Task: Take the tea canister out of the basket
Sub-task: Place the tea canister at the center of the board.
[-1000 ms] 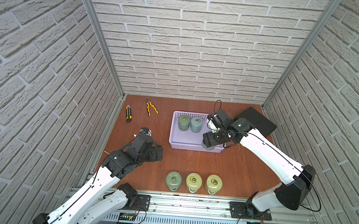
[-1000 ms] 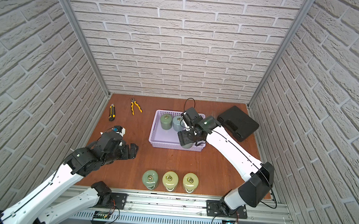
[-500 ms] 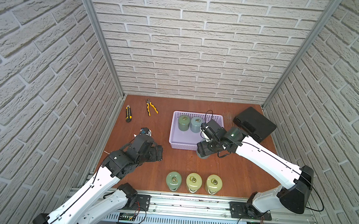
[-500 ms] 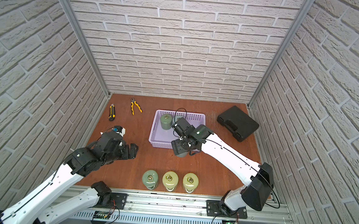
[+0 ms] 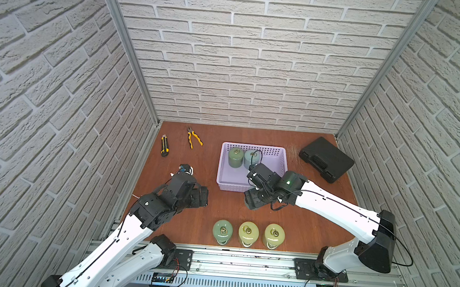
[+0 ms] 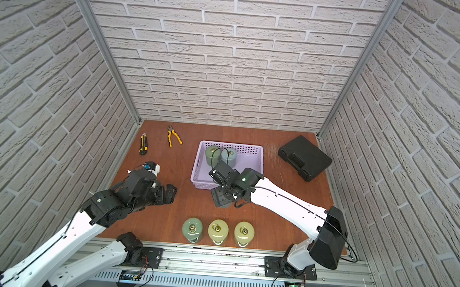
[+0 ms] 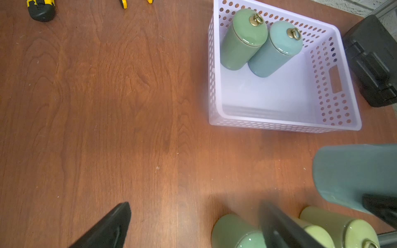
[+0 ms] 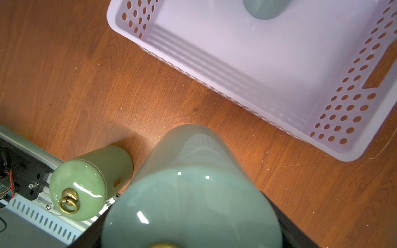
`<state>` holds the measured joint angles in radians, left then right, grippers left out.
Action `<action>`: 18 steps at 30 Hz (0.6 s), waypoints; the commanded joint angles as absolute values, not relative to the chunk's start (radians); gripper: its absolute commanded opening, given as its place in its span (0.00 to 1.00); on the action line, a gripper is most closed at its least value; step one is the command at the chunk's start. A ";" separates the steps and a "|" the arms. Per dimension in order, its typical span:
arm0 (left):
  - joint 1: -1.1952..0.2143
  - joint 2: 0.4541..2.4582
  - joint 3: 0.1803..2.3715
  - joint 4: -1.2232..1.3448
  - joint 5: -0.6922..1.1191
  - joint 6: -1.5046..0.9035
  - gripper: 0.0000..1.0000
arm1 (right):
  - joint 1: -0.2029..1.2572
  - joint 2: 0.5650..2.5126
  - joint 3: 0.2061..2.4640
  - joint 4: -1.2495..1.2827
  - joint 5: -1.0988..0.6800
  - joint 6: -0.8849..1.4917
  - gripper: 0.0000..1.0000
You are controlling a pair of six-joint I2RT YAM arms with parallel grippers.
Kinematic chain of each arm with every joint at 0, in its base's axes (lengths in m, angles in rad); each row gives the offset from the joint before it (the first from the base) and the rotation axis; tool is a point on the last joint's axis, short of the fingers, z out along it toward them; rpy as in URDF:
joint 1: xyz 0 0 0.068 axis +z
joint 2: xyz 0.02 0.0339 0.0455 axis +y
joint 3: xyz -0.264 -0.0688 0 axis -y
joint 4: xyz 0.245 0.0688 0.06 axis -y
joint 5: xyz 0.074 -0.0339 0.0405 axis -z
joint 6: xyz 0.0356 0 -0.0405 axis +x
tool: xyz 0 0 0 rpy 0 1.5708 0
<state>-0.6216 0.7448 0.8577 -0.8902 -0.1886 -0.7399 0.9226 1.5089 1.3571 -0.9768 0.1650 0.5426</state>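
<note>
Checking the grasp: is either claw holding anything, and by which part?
The right claw holds a blue-green tea canister by opposite sides of its body. The left claw is open and empty.

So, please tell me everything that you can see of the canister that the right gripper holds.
The canister is a smooth, glossy blue-green cylinder, ceramic by its look, with a rounded top and a brass knob barely in view. The right gripper clamps its sides near the top. It hangs roughly upright outside the basket, above the table, apparently not touching it.
</note>
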 commanded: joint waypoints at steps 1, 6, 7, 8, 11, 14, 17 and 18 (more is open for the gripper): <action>-0.612 0.727 0.843 -0.890 -0.184 -0.756 0.98 | 0.940 1.515 1.345 -0.906 0.205 0.582 0.53; -0.612 0.728 0.845 -0.905 -0.186 -0.759 0.98 | 0.963 1.549 1.336 -0.884 0.213 0.604 0.53; -0.613 0.728 0.844 -0.906 -0.186 -0.759 0.98 | 0.970 1.557 1.334 -0.880 0.213 0.608 0.53; -0.613 0.726 0.844 -0.909 -0.186 -0.761 0.98 | 0.974 1.565 1.332 -0.876 0.215 0.614 0.53; -0.613 0.694 0.845 -0.917 -0.188 -0.764 0.98 | 0.988 1.590 1.327 -0.872 0.224 0.632 0.53; -0.613 0.686 0.845 -0.928 -0.188 -0.765 0.98 | 0.996 1.610 1.323 -0.864 0.231 0.649 0.53; -0.613 0.681 0.845 -0.934 -0.186 -0.767 0.98 | 1.001 1.624 1.314 -0.852 0.231 0.662 0.53; -0.612 0.680 0.845 -0.935 -0.186 -0.767 0.98 | 1.003 1.628 1.312 -0.846 0.230 0.665 0.53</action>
